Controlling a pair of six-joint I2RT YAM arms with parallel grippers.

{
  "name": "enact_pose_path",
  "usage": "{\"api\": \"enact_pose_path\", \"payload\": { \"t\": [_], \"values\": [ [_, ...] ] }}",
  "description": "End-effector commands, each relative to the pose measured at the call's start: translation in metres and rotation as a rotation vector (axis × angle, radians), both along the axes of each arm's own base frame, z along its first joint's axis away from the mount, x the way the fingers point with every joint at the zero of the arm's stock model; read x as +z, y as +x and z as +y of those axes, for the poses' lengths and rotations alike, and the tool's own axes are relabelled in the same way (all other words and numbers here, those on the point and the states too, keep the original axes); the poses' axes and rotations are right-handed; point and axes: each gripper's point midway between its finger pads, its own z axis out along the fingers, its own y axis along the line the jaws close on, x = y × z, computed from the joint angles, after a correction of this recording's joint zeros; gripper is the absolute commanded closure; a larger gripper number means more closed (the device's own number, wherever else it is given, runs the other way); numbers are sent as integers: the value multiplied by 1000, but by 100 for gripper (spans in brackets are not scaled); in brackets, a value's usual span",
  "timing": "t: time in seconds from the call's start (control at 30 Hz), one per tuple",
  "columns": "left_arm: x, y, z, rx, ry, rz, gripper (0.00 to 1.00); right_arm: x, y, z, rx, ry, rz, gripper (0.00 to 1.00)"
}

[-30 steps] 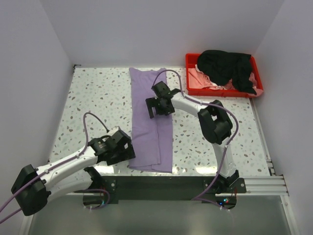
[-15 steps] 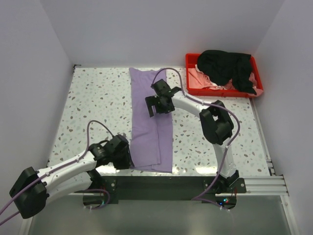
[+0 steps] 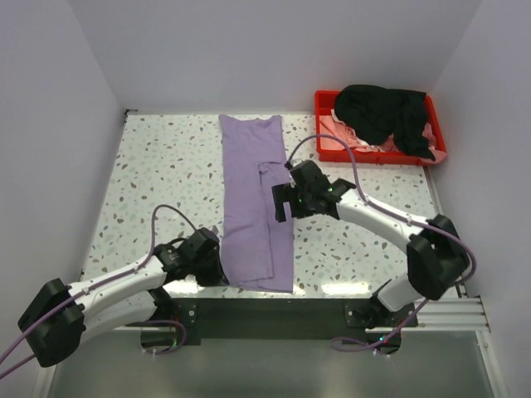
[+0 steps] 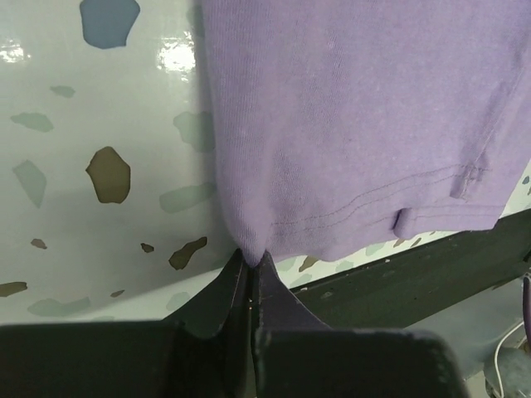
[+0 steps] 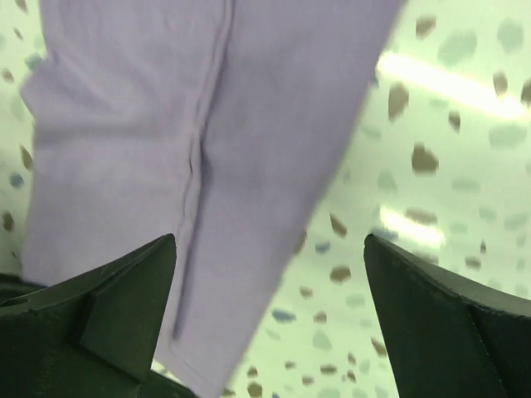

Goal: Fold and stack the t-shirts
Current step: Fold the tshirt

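Observation:
A lavender t-shirt (image 3: 253,199) lies folded into a long strip down the middle of the speckled table, hem toward me. My left gripper (image 3: 217,270) is shut on its near left corner (image 4: 249,249), right at the table's front edge. My right gripper (image 3: 280,207) hovers open above the strip's right edge (image 5: 249,207), nothing between its fingers. A black t-shirt (image 3: 383,114) is heaped over a pale pink t-shirt (image 3: 344,135) in the red tray.
The red tray (image 3: 440,153) stands at the back right corner. White walls close the table on three sides. A dark rail (image 3: 274,311) runs along the near edge, just in front of the lavender hem.
My left gripper moved in to the shirt's near left corner and shut on it. The right arm swung from mid-strip toward the near right, staying open.

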Motion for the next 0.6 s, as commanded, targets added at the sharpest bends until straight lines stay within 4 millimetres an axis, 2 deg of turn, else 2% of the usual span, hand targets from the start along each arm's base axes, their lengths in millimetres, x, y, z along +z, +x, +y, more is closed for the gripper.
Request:
{"api": "enact_pose_path", "payload": {
  "t": [0.0,0.07,0.1,0.13,0.17,0.27,0.4,0.57],
  "values": [
    [-4,-13,8,-7,-5,20,100,-2,-45,-7,14,-43,-2,1],
    [-3,-19,9,-5,-24,35,100,-19,-83,-20,65,-101,63,1],
    [-2,-22,10,3,-36,39,100,-21,-104,-17,90,-93,89,1],
    [-2,-24,11,5,-40,44,100,-34,-122,-24,103,-115,136,1],
    [0,-27,12,8,-45,52,100,-38,-142,-22,141,-111,175,1],
    [1,-30,14,21,-51,62,100,-42,-179,-18,153,-75,232,2],
    [-2,-34,15,17,-48,81,100,-45,-213,-6,201,-19,289,4],
    [-3,-35,16,20,-44,86,100,-50,-230,11,234,19,292,12]
  ]
}}
